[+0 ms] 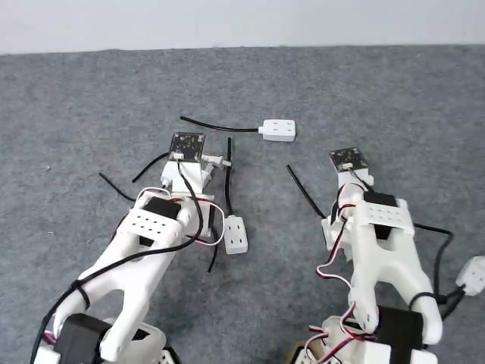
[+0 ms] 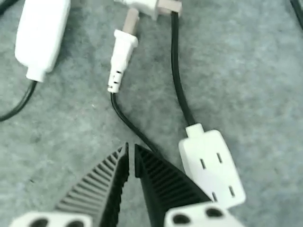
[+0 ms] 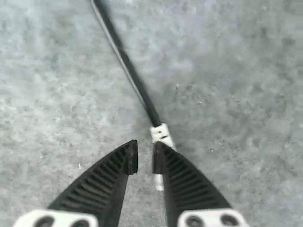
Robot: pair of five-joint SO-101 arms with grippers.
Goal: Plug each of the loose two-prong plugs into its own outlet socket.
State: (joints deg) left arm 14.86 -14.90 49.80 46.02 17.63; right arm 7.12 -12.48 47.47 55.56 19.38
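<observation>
A white two-prong plug point(image 2: 120, 52) lies on the grey carpet just ahead of my left gripper point(image 2: 131, 153), which is shut with nothing between its fingers. The plug's black cable runs under the fingers. A white outlet socket point(image 2: 213, 165) point(image 1: 236, 233) lies beside that gripper. A second plug point(image 2: 149, 5) point(image 1: 216, 161) lies farther off, and another outlet socket point(image 2: 40, 33) is off to the other side. My right gripper point(image 3: 144, 158) is open by a narrow gap. A small white plug point(image 3: 161, 135) on a black cable lies at one fingertip, outside the gap.
Another outlet socket point(image 1: 278, 130) with a black cable lies at the far middle of the carpet. One more white socket point(image 1: 471, 273) sits at the right edge by the right arm. Loose black cables point(image 1: 114, 186) trail left of the left arm.
</observation>
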